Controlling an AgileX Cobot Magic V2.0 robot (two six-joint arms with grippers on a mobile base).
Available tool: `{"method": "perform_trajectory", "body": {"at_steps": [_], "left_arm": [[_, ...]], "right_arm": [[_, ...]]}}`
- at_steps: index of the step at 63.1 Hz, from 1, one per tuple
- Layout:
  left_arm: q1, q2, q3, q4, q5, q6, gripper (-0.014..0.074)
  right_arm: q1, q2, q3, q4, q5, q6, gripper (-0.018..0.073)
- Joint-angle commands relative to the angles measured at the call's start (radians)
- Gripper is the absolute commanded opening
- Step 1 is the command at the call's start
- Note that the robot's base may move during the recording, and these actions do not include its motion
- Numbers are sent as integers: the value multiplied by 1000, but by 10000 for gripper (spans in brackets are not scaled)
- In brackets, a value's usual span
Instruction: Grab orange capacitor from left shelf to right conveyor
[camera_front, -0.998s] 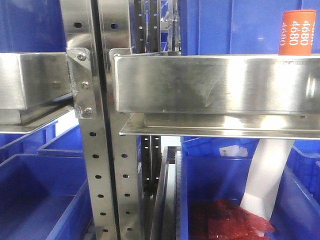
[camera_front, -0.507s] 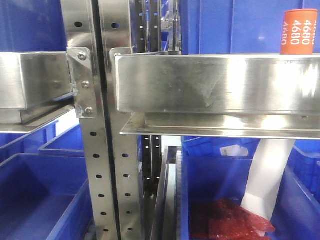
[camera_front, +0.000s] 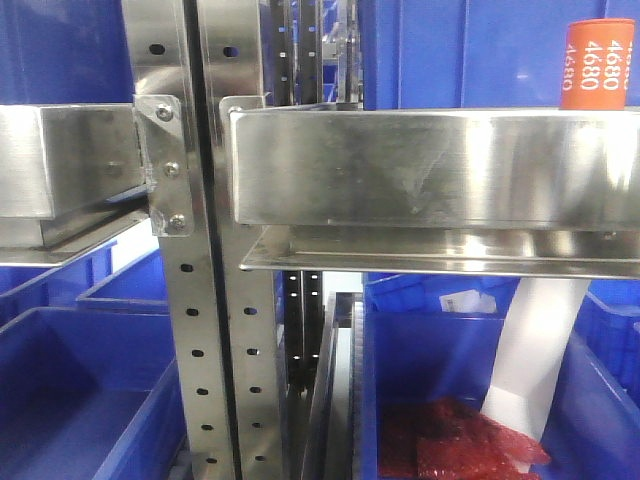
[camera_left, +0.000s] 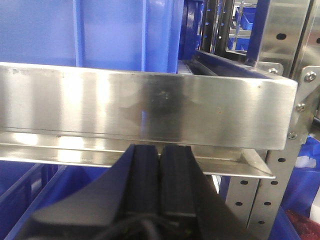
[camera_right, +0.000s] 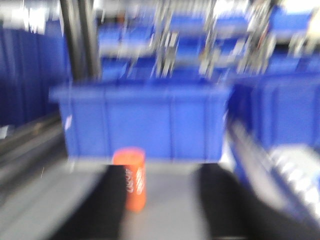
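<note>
The orange capacitor (camera_front: 597, 65) stands upright on the upper level of the left shelf (camera_front: 430, 165), at the far right of the front view, in front of a blue bin. In the blurred right wrist view it (camera_right: 131, 180) stands on a grey surface between the open fingers of my right gripper (camera_right: 162, 175), close to the left finger (camera_right: 107, 200) and apart from the right one. My left gripper (camera_left: 160, 150) is shut and empty, just below and in front of the shelf's steel front lip (camera_left: 150, 107). The right conveyor is out of view.
A perforated steel post (camera_front: 190, 300) with a bolted bracket stands left of centre. Deep blue bins (camera_front: 80, 400) sit on the lower level. One holds red packets (camera_front: 450, 445) and a white sheet (camera_front: 535, 360). A blue bin (camera_right: 145, 122) stands right behind the capacitor.
Almost nothing: the front view has shifted by a few pixels, and the capacitor stands in the same place on the shelf.
</note>
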Motion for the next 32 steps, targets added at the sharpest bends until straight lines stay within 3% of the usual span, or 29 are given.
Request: {"method": "perform_trajectory", "body": {"at_steps": [1,11,32], "left_arm": [[-7,-11,-5,-2,-91,-1,-127],[-7,-11,-5,-2,-91,-1,-127],[-7,-11,-5,-2,-91,-1,-127]], "right_arm": [[29,103,-38,5,-68,-7,640],[82,273,-38,5,-134,-7,624],[121,626,-38,5,-538,-7,624]]}}
